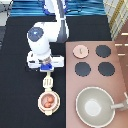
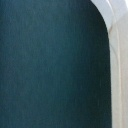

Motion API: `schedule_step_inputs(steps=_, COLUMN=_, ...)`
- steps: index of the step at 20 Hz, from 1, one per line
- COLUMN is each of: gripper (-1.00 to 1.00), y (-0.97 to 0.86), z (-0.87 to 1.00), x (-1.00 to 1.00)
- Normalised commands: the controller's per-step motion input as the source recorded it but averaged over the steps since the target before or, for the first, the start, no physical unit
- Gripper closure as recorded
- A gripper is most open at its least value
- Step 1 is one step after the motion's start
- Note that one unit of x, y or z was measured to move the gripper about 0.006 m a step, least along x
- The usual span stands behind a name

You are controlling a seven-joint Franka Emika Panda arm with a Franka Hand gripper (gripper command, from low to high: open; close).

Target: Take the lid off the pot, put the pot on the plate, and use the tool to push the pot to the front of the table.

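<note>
The pink-tan pot (image 1: 48,101), its reddish inside showing, sits uncovered on the cream plate (image 1: 39,103) on the black table (image 1: 17,95), towards the exterior view's bottom. The cream-white tool (image 1: 48,81) lies just above it, its head against the plate's upper edge. My gripper (image 1: 48,69) is directly above the tool's handle and shut on it. The pale-pink lid (image 1: 80,50) rests on the stove counter's upper-left burner. The wrist view shows dark table (image 2: 50,65) and a curved cream edge (image 2: 114,45) that I cannot identify.
The brownish-pink stove counter (image 1: 120,70) fills the exterior view's right, with three bare black burners (image 1: 103,51). A large grey-beige sink basin is in its lower part, tap at the right. A blue surface lies along the top.
</note>
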Motion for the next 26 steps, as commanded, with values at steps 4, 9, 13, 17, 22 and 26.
schedule_step_inputs(steps=4, gripper=1.00, y=0.05, z=0.31, x=0.88)
schedule_step_inputs(steps=9, gripper=1.00, y=0.35, z=0.50, x=-0.29)
schedule_step_inputs(steps=13, gripper=1.00, y=0.51, z=0.45, x=-0.83)
schedule_step_inputs(steps=17, gripper=1.00, y=0.50, z=0.22, x=-0.89)
schedule_step_inputs(steps=22, gripper=1.00, y=0.37, z=-0.10, x=0.28)
schedule_step_inputs(steps=26, gripper=1.00, y=-0.14, z=-0.10, x=0.99)
